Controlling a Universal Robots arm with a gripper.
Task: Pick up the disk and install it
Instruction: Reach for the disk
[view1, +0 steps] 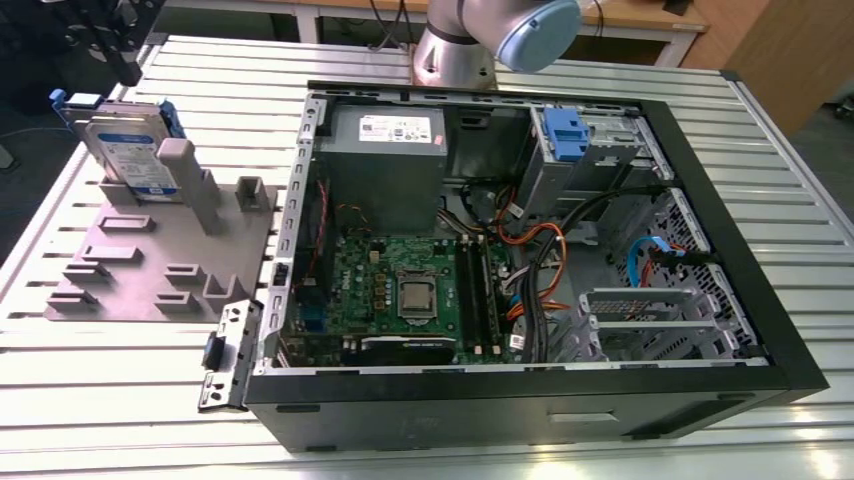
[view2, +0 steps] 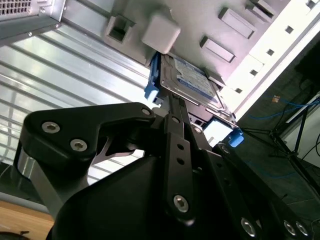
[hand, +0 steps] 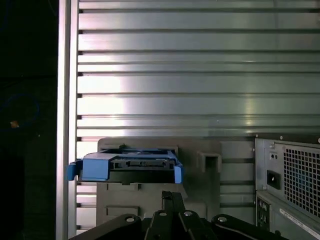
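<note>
The disk (view1: 134, 150) stands on edge in a slot at the far end of a grey fixture plate (view1: 147, 260), on the exterior view's left. It is silver-grey with a white-and-blue label and a bright blue bracket. Both wrist views look down on its blue-framed edge, the disk (hand: 130, 167) in the first and the disk (view2: 192, 77) in the second. My gripper (view1: 123, 68) hangs just above it, apart from it. Its dark fingers sit close together in the first wrist view, the gripper (hand: 170, 196) shut with nothing between them; the second also shows the gripper (view2: 167, 100).
An open computer case (view1: 534, 250) lies on the slatted metal table (view1: 107, 400), right of the fixture. Inside are a motherboard, cables, a grey power supply (view1: 387, 140) and a drive bay with a blue latch (view1: 567, 135). The arm's base (view1: 494, 40) stands behind the case.
</note>
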